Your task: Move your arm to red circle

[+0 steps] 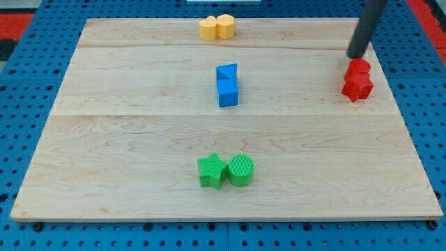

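Observation:
The red circle [359, 68] sits near the board's right edge, in the upper part of the view, touching a red star [357, 86] just below it. My tip [357, 56] stands directly above the red circle in the view, at or almost at its top edge. The dark rod rises from there to the view's top right.
A yellow pair, a rounded block [208, 28] and a hexagon [225, 26], sits at the top centre. A blue triangle [226, 71] and blue cube [228, 92] sit mid-board. A green star [212, 171] and green circle [241, 170] sit at bottom centre. The wooden board [125, 139] lies on blue pegboard.

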You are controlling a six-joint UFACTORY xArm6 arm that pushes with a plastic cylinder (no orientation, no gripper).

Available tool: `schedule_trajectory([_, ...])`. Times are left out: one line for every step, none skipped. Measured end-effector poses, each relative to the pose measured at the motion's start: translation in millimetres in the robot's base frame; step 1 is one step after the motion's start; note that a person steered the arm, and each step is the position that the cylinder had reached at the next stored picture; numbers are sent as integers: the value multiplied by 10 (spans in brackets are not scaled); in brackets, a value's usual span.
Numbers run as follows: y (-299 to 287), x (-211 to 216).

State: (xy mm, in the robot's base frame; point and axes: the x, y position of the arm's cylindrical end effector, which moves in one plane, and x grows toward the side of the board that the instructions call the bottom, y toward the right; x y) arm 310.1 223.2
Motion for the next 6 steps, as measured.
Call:
schedule_trajectory([-282, 68])
schedule_trajectory([-298, 120])
schedule_trajectory([-287, 83])
schedule_trajectory([-255, -57])
schedule_trajectory([1, -86])
schedule_trajectory([377, -66])
